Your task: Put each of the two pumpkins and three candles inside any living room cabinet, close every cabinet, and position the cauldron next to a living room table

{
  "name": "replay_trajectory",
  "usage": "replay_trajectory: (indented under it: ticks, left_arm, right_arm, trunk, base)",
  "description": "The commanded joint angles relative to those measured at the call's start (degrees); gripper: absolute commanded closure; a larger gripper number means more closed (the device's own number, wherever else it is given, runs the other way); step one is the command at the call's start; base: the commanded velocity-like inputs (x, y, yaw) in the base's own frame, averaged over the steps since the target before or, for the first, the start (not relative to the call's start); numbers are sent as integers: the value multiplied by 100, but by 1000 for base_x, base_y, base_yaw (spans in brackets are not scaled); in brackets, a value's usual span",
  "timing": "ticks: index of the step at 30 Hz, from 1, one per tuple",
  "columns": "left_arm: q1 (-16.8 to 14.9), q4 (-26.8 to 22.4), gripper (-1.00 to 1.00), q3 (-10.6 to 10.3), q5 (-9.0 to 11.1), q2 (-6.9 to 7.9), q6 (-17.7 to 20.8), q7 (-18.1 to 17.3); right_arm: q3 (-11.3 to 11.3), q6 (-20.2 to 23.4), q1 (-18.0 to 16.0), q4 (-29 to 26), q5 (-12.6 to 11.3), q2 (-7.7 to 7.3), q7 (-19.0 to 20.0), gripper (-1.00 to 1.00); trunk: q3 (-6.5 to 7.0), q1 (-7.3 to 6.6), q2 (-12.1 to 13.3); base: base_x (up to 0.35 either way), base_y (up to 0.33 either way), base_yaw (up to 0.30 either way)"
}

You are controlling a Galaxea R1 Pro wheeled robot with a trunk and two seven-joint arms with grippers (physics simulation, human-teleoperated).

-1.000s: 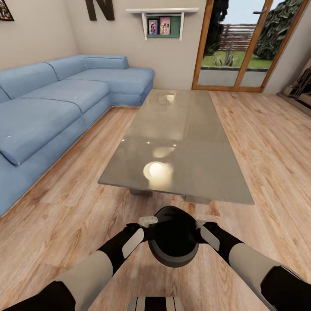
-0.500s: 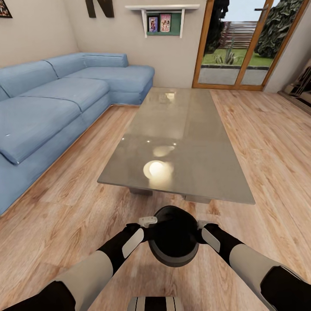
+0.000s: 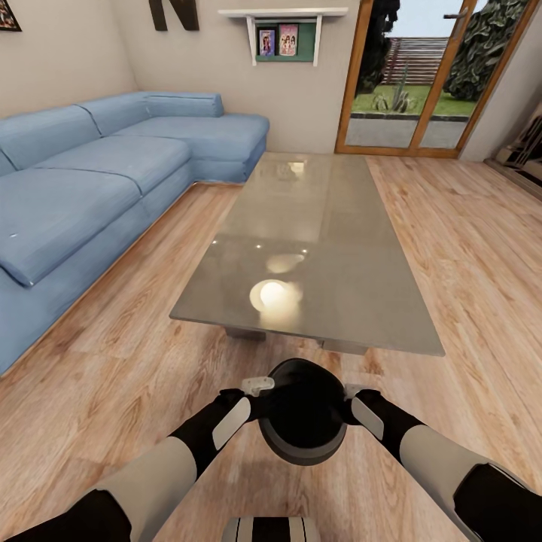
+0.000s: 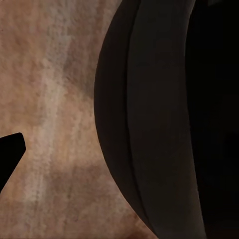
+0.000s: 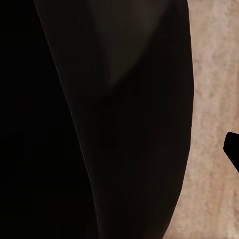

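Note:
The black cauldron (image 3: 302, 410) hangs between my two arms low over the wood floor, just short of the near end of the grey-green table (image 3: 339, 226). My left gripper (image 3: 261, 387) grips its rim on one side and my right gripper (image 3: 351, 391) grips the opposite side. In the left wrist view the cauldron's dark belly (image 4: 164, 119) looms close, with one black fingertip (image 4: 9, 152) outside it. The right wrist view shows the same dark wall (image 5: 99, 119) and a fingertip (image 5: 233, 149) at the frame's edge. Pumpkins, candles and cabinet are out of view.
A blue corner sofa (image 3: 90, 181) runs along the left of the table. Beyond the table stand wood-framed glass doors (image 3: 410, 75) and a wall shelf (image 3: 284, 38). Plank floor lies on both sides of the table.
The whole view shifted very slightly a second ago, then held still. Arms and cauldron keep the same pose.

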Motion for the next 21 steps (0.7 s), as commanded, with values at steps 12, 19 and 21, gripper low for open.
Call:
replay_trajectory:
  ticks: [12, 19, 21]
  left_arm:
    - [-5, -1, -100, -23, 75, -4, 33, 49]
    - [-5, 19, -100, -18, 81, -4, 41, 45]
    - [-5, 22, -100, -18, 79, -4, 41, 45]
  right_arm:
    - [44, 29, -2, -19, -60, -7, -50, -100]
    - [44, 30, -3, -19, -60, -7, -56, -100]
    - [44, 30, -3, -19, -60, -7, -56, -100]
  trunk:
    - [173, -22, 9]
    - [328, -40, 18]
    - [372, -45, 21]
  base:
    - [0, 0, 0]
    - [0, 0, 0]
    - [0, 0, 0]
